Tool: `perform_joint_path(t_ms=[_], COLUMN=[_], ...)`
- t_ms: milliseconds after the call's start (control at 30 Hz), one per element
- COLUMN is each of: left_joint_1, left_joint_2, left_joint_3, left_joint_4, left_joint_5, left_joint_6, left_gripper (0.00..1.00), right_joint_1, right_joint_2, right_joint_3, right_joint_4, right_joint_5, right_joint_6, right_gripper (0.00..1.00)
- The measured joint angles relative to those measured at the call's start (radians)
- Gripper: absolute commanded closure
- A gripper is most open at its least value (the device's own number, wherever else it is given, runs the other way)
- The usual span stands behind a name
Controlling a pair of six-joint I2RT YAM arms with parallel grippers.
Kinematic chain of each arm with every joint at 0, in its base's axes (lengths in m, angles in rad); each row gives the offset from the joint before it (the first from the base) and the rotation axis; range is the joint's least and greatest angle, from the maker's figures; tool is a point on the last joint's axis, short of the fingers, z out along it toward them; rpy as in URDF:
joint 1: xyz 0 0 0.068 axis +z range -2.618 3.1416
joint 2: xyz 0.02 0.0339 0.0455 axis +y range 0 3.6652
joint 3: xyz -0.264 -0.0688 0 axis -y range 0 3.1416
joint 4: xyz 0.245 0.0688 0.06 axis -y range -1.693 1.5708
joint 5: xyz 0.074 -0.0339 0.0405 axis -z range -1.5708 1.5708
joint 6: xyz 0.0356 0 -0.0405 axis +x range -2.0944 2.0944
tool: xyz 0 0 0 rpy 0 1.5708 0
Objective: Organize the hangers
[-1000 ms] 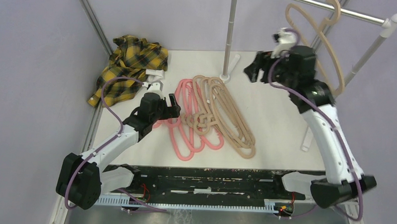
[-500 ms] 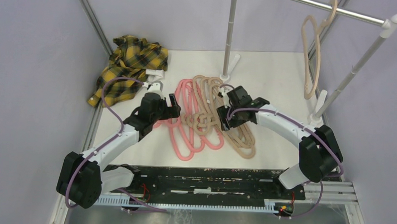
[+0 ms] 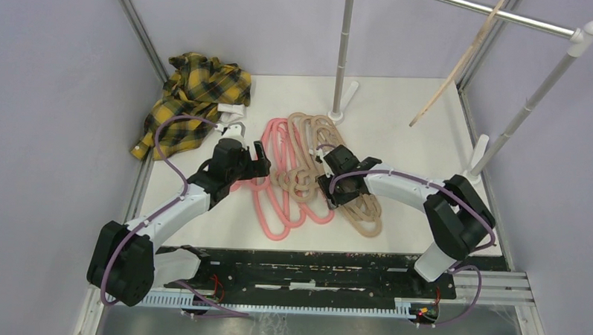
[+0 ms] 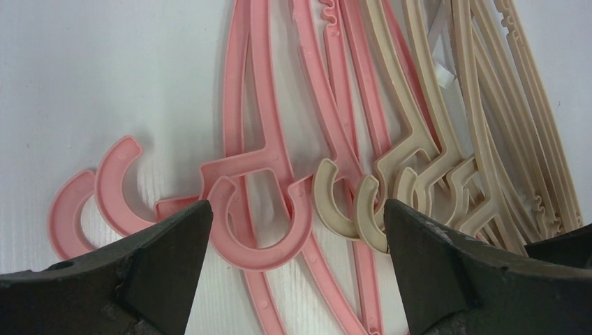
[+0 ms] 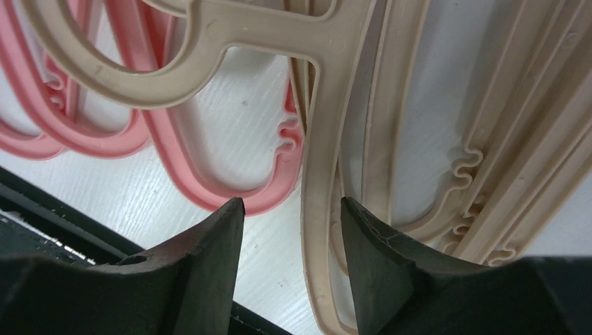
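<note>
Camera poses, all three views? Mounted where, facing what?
Top external: high behind the bases, facing down at table and hangers; left arm, right arm in full.
Left wrist: on the left arm, facing down through open left claw at hooks.
Right wrist: facing down; open right claw straddles a beige hanger.
Shared: both wrists see pink and beige hangers.

No readable txt, labels, brands or nos. in any view (hangers [image 4: 244, 164] incl.).

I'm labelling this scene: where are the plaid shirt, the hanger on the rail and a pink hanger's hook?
plaid shirt [image 3: 196, 89], top view, middle of the cloth.
hanger on the rail [image 3: 453, 69], top view, its edge-on body.
pink hanger's hook [image 4: 258, 259], left wrist view, bottom of curve.
</note>
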Motion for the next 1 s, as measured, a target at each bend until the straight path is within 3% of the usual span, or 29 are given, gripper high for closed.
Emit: perform_joint_path(t_ms=[100,300,433,800,1000], left_joint_1=[0.0,0.0,0.0,0.0,0.0], left_joint_2=[0.0,0.0,0.0,-0.022,-0.043], left_joint_3=[-0.001,-0.009,-0.009,-0.009,-0.009], left_joint_4=[0.005,0.007,0.007,0.005,0.003], left_joint_5=[0.0,-0.001,-0.001,-0.003,-0.005], left_joint_6=[0.0,0.0,0.0,0.0,0.0], left_gripper=[0.01,0.01,0.01,0.01,0.01], right_joint_1=[0.0,0.0,0.014,0.014,0.014], right_joint_2=[0.035,0.044,0.008,-0.305,-0.336], right_joint_3=[-0.001,-0.008,-0.014,0.015,0.074], right_joint_4=[0.008,0.026,0.029,-0.068,-0.063], right_joint_5=[0.044,0.098,0.094,0.019,-0.055], right_joint_6=[0.012,0.035,0.042,0.142,0.194], right_gripper=[0.55,0.82,0.91,0.93,0.94])
